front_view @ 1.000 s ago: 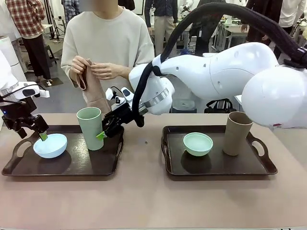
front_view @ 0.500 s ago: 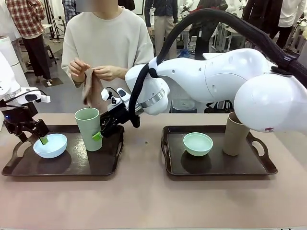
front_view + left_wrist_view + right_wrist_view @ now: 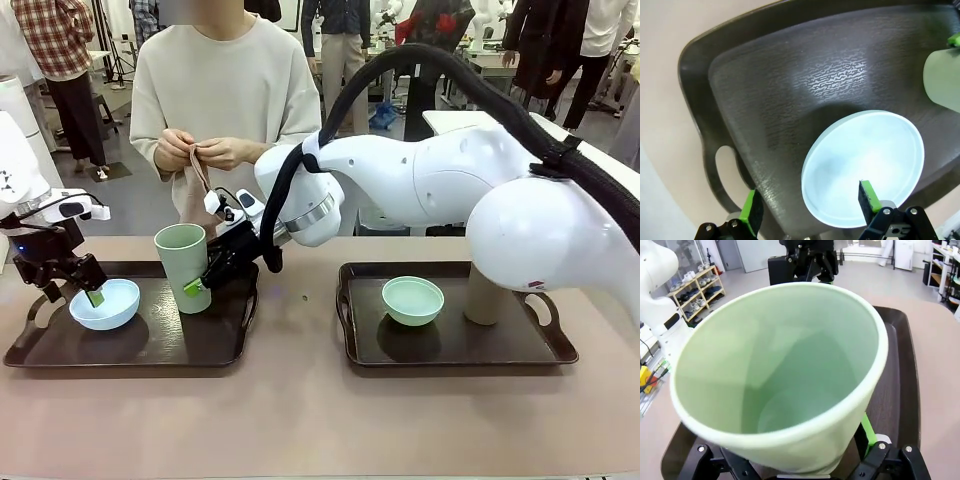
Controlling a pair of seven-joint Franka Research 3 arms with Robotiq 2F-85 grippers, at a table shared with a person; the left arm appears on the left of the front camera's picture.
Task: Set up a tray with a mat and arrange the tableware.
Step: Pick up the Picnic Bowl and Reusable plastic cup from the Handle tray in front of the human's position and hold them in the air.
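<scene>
Front view: L gripper [image 3: 73, 293] spread, straddling rim of pale blue bowl [image 3: 105, 305] on left tray [image 3: 150, 345]; R gripper [image 3: 200, 283] spread around light green cup [image 3: 182, 260], same tray.

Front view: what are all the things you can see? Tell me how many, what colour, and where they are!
Table: 1, pinkish beige, under everything.
Left tray: 1, dark brown, on the table's left side.
Right tray: 1, dark brown, on the table's right side.
Blue bowl: 1, pale blue, on the left tray.
Green bowl: 1, mint green, on the right tray.
Green cup: 1, light green, upright on the left tray.
Brown cup: 1, tan, on the right tray, partly behind the right arm.
Cloth: 1, pinkish brown, held up beyond the table.
Person's hands: 2, holding the cloth.
Left gripper: 1, black with green pads, open, straddling the blue bowl's rim.
Right gripper: 1, black with green pads, open, around the green cup.
</scene>
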